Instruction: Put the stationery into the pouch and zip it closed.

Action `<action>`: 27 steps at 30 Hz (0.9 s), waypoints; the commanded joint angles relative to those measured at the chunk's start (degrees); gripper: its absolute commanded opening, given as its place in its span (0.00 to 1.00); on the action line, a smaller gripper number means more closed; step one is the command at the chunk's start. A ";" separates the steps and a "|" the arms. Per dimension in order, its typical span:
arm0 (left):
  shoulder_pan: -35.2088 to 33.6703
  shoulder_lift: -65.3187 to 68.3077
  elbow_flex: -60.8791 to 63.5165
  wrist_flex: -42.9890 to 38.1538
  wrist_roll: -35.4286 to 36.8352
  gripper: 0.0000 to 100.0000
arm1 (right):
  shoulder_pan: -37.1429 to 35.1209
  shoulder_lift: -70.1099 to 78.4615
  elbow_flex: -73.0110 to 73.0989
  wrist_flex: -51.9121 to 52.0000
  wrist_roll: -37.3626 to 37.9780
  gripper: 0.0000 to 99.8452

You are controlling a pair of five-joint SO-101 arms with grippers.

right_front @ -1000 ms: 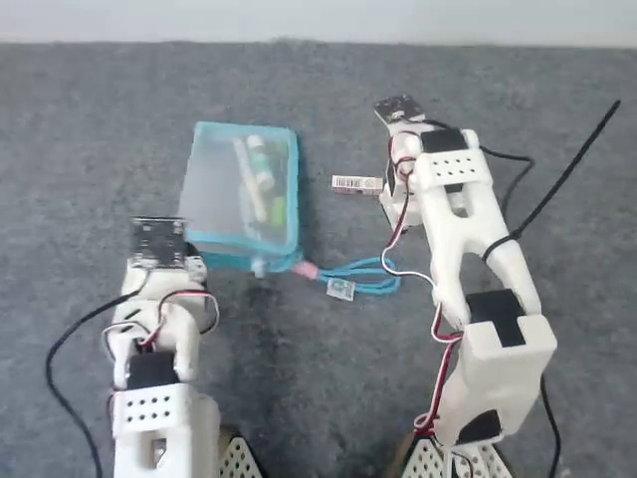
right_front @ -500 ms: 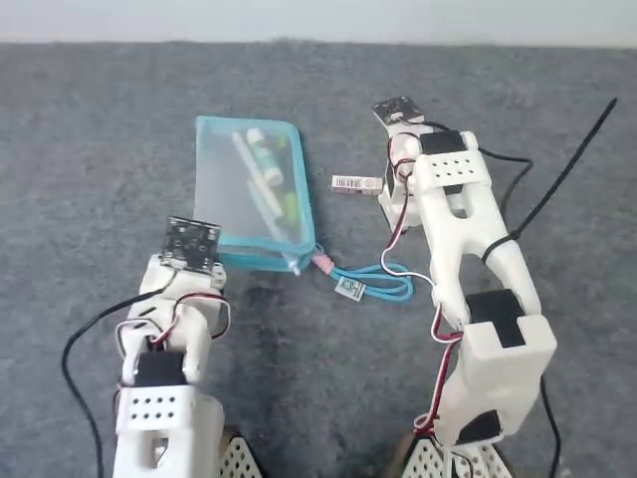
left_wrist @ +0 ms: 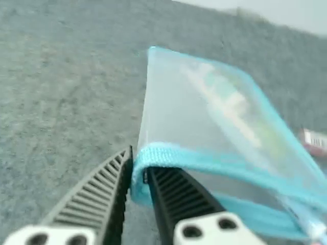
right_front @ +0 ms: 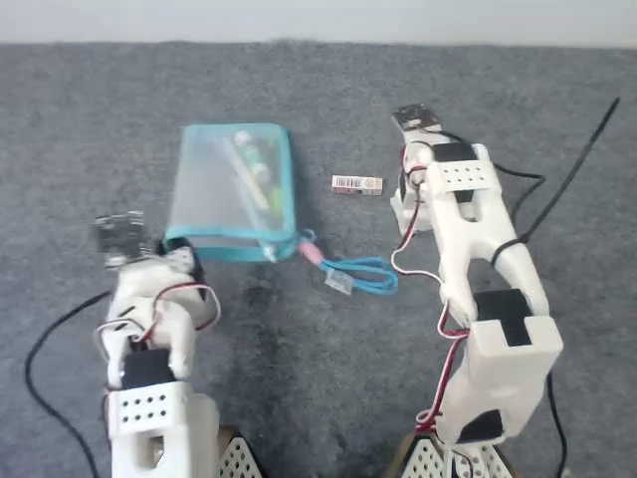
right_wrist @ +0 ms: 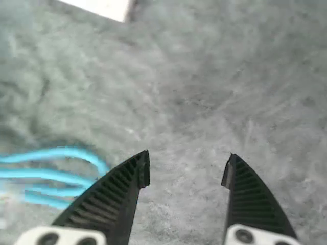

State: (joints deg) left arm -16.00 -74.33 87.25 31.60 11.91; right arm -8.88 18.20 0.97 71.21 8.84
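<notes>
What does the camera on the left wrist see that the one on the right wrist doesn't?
Left wrist view, not the right: the left gripper shut on the blue-trimmed edge of the translucent pouch, stationery faintly visible inside it, and a small barcode label beyond.
Right wrist view, not the left: the right gripper open above bare cover, loops of blue cord beside it, and a white corner too cropped to identify, possibly that same label.
Shared: the grey felt-like table cover.
</notes>
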 commanded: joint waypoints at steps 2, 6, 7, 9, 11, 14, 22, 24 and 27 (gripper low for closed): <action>-1.76 0.44 -4.53 -0.26 1.58 0.01 | 0.31 -4.53 -0.18 -1.19 -0.88 0.24; 4.13 0.18 -2.59 -0.09 -6.86 0.01 | 0.13 -5.14 2.46 -2.95 -0.88 0.24; 4.13 0.18 -2.77 -0.09 -7.56 0.01 | 0.13 -5.14 3.16 -3.47 -0.88 0.24; 0.18 0.18 -4.53 -0.18 -7.12 0.01 | 0.13 -5.14 4.04 -4.09 -0.88 0.24; -2.11 0.53 -4.88 -0.09 -5.10 0.01 | 0.13 -5.14 4.04 -4.09 -0.88 0.24; 6.77 0.62 -1.54 0.00 -9.49 0.01 | -0.13 -5.14 4.04 -4.09 -0.88 0.24; 4.40 0.62 -2.95 -0.09 -9.76 0.01 | -0.84 -5.49 4.31 -3.56 -0.35 0.21; 6.15 0.26 -1.71 -0.26 -11.08 0.01 | -1.89 -7.69 4.92 -2.86 -0.35 0.13; 8.18 0.26 -1.36 -0.26 -12.22 0.01 | -3.65 -14.46 9.41 -2.86 -0.35 0.01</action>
State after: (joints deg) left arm -10.11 -74.33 87.69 31.60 0.57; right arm -10.64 12.92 8.18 67.87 8.75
